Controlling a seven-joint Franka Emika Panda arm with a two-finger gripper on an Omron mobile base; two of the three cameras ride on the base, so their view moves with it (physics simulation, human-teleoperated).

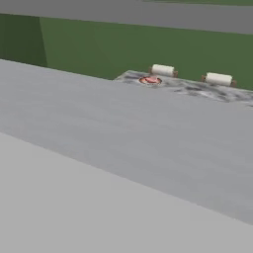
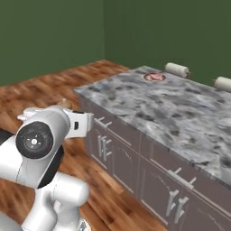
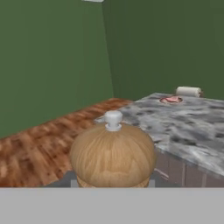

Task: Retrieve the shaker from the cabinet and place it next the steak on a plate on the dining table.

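The small tan-brown wooden shaker (image 3: 112,157) with a rounded knob top is seen upright held in the pincer. The pinkish-red steak (image 3: 171,99) on its dark-rimmed round plate (image 3: 163,101) lies ahead and to the right, at the far corner of the long grey-white marbled counter (image 2: 180,113). Much open stone is left beside the plate, near two cream paper towel rolls (image 1: 163,70).

The arm (image 2: 47,153) is glossy white, built of rounded, bulbous link shells. A black round joint cap (image 2: 34,140) with a fine grey ring and tiny markings sits on its side, and dark bands show between the segments
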